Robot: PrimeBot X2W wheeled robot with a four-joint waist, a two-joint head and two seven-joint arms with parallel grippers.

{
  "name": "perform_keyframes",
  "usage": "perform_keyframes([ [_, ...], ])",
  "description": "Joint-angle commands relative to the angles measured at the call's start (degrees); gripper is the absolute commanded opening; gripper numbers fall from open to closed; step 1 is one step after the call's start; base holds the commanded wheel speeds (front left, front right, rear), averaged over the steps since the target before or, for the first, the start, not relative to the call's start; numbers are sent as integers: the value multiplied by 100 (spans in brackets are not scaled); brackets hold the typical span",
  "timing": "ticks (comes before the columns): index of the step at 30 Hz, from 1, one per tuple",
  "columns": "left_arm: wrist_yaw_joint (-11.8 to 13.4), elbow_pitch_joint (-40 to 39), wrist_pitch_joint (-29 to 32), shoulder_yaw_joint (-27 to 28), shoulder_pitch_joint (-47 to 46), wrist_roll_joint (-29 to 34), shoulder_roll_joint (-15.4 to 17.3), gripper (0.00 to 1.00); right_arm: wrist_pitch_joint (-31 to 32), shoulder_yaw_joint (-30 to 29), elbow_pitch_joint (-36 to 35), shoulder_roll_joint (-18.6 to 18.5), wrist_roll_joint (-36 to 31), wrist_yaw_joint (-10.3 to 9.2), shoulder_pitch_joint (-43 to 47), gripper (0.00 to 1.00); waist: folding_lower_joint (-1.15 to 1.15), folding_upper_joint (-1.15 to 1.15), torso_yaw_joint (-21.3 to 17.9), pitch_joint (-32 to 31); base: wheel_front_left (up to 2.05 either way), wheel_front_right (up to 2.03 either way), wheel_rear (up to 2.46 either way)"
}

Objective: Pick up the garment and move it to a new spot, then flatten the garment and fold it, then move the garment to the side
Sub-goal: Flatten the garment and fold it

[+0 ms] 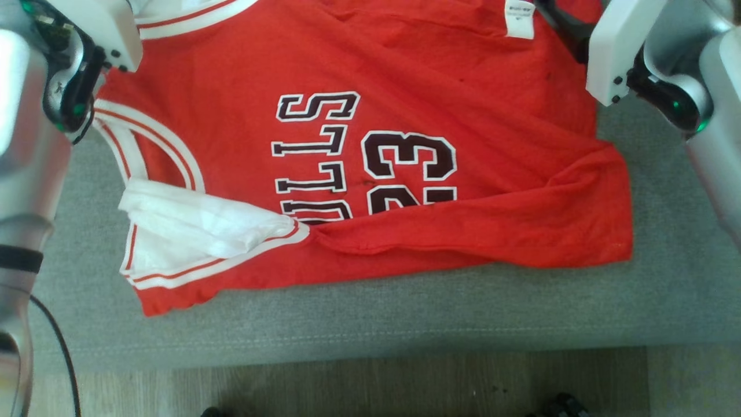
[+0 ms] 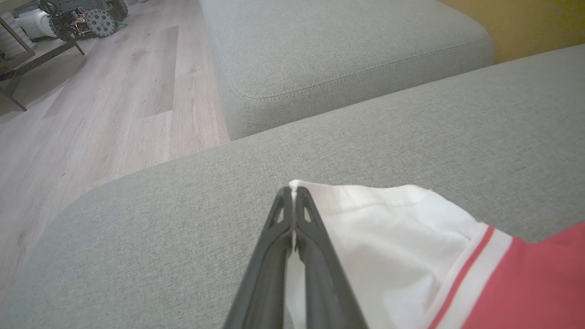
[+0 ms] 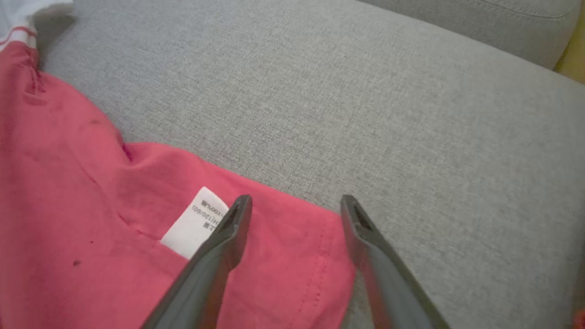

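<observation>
Grey cushion [image 1: 370, 313] of a sofa, bordered by wooden floor [image 1: 347, 382] beyond its front edge, carries the garment [image 1: 359, 174], a red jersey with white sleeves, white trim and dark lettering. It lies broadly spread across the middle of the cushion, its near side close to the front edge. The left gripper [image 2: 293, 194] is clenched, fingers pressed together on the edge of the white sleeve at the garment's far left corner, a sliver of white cloth showing between them. The right gripper [image 3: 296, 199] is released, its jaws standing wide and straddling the red hem corner at the far right, beside the care label [image 3: 194, 224]; whether the tips touch the cloth cannot be told. Judged from this layout, relocation appears complete and flattening is the step in hand. The near side is rumpled, with a long crease rolled over the lettering and the white near sleeve folded in at the near left. Folding and the final move aside are not yet done.
</observation>
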Motion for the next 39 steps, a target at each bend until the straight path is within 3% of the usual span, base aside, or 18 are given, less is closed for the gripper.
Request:
perform_keyframes([
  [1, -26, -105, -74, 175, -305, 7, 251, 0, 24, 136, -88, -98, 123, 26, -116, 100, 0, 0, 35, 35, 0, 0, 0],
  [7, -49, 14, -153, 119, -376, -6, 182, 0, 98, 776, 300, -237, 539, 26, -411, 100, 0, 0, 115, 76, 0, 0, 0],
  [9, -53, 55, -177, 105, -392, -12, 169, 0, 181, 955, 372, -265, 734, 26, -461, 0, 0, 0, 129, 76, 0, 0, 0],
  [17, -30, 195, -357, 111, -416, -48, 174, 0, -514, 1277, 675, -380, 766, 26, -779, 0, 0, 0, 129, 9, 0, 0, 0],
  [24, -7, 289, -570, 149, -357, -123, 174, 0, -1339, 1197, 1249, -189, 504, 26, -833, 0, 0, 0, 109, -152, 0, 0, 0],
  [34, -160, 114, -792, 170, 161, -471, 182, 0, -2406, 1082, 1520, -28, 558, 26, -393, 0, 0, 0, 168, -575, 0, 0, 0],
  [39, -243, -230, -707, 5, 608, -554, 355, 0, -2692, 1032, 1484, -63, 575, 26, -74, 0, 0, 0, 183, -820, 0, 0, 0],
])
